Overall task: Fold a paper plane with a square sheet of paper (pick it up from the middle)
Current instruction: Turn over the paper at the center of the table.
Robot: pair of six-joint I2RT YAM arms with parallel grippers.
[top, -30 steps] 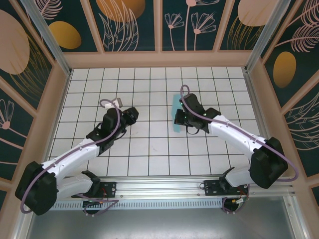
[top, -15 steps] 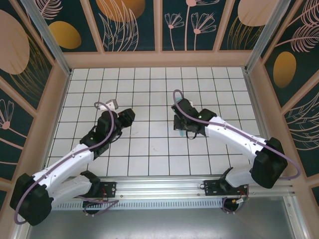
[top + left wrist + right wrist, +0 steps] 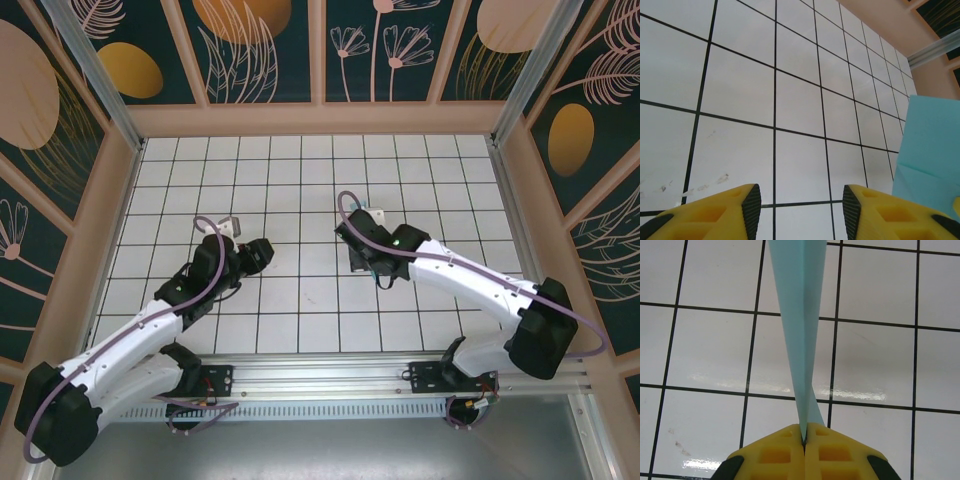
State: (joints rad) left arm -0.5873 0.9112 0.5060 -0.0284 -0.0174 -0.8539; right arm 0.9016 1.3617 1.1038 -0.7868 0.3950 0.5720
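In the right wrist view the turquoise-blue folded paper [image 3: 800,315] stands on edge as a narrow creased strip above the tiles. Its near end is pinched in my right gripper [image 3: 805,437], whose yellow jaws are pressed together on it. From above, the right gripper [image 3: 357,258] hangs over the middle of the table, and the arm covers most of the paper. My left gripper [image 3: 801,212] is open, with bare tile between its black pads [image 3: 751,210]. The paper [image 3: 930,150] shows at that view's right edge, apart from the fingers. Seen from the top, the left gripper [image 3: 262,250] sits left of centre.
The white gridded tabletop [image 3: 300,180] is bounded by tan walls [image 3: 320,120] on three sides. A metal rail [image 3: 330,375] with both arm bases runs along the near edge. Faint smudges [image 3: 700,187] mark a tile close to the left fingers.
The right gripper has turned the paper up on edge, so the arm now covers it from above. The left jaws have spread wider and that arm has drawn slightly nearer.
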